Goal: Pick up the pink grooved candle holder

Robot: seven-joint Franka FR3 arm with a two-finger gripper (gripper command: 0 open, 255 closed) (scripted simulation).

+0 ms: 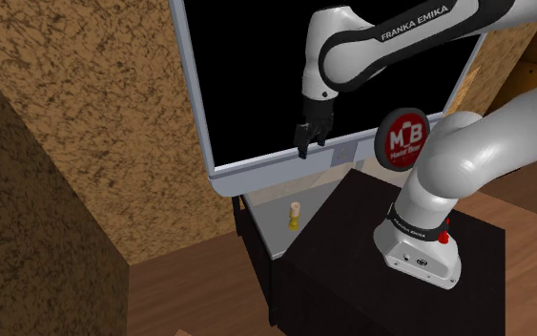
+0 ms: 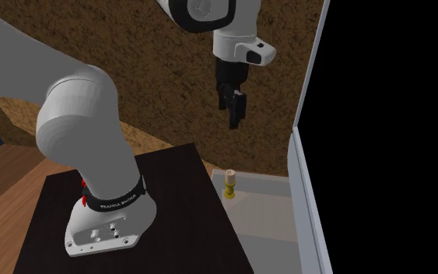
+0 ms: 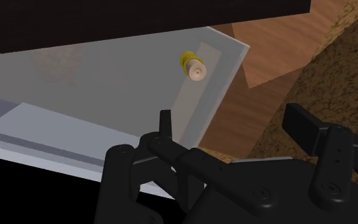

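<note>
The candle holder (image 1: 296,215) is a small upright piece with a pale pink top and a yellow base. It stands on a pale grey surface (image 1: 268,229) right beside the dark stand (image 1: 352,220). The second exterior view has the candle holder (image 2: 229,184) near the grey surface's (image 2: 268,214) back corner. My gripper (image 1: 310,139) hangs well above it, fingers pointing down and open with nothing between them. In the wrist view the candle holder (image 3: 193,65) lies far ahead of the gripper (image 3: 233,124), slightly toward the left finger (image 3: 165,124).
A white frame (image 1: 257,167) around a black area rises along the grey surface's far side. A round red and black badge (image 1: 402,140) sits by the arm. Brown cork-like walls (image 1: 85,115) and wooden floor (image 1: 190,286) surround the stand.
</note>
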